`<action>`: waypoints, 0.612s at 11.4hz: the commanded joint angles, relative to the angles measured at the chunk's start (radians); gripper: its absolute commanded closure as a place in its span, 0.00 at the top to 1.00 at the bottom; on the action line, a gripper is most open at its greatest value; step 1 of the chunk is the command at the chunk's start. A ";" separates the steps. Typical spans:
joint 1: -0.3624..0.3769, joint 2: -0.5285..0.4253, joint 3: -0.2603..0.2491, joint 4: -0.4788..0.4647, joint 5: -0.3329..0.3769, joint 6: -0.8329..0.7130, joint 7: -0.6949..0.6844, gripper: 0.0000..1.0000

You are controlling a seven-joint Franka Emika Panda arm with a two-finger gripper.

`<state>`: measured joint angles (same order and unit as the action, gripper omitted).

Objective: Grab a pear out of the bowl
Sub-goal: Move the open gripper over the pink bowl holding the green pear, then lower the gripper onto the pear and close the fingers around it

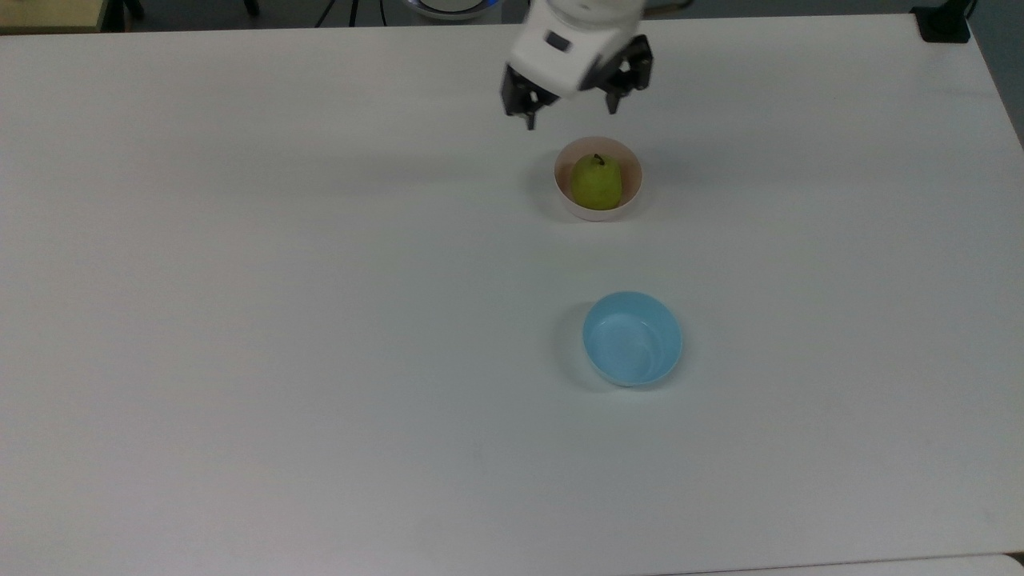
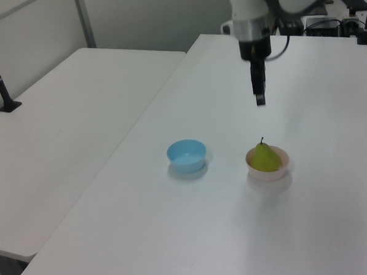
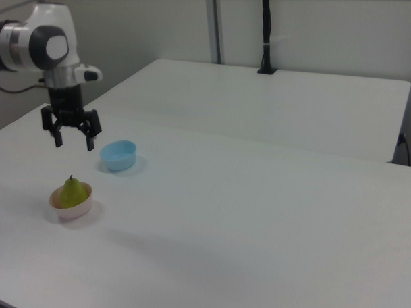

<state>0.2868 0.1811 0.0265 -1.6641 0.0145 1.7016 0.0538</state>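
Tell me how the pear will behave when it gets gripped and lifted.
The pear looks smooth and rounded, so it may slip or turn between the open hand. It stands stem-up in the pink bowl, so a nudge could tip it against the wall.

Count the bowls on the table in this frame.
2. The pale pink bowl holds the pear, just below the gripper in the top view. The light blue bowl sits empty, further down in the top view. Nothing could hide another.

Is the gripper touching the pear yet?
Apart. In the right view the gripper hangs above the pear in the bowl, with bare table showing between them.
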 commanded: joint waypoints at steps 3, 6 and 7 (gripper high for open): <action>0.095 0.141 -0.016 -0.032 -0.005 0.015 -0.014 1.00; 0.123 0.208 -0.016 -0.036 -0.037 0.069 -0.012 1.00; 0.126 0.228 -0.016 -0.036 -0.044 0.081 -0.009 1.00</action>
<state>0.3838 0.3829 0.0260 -1.6908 -0.0029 1.7464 0.0509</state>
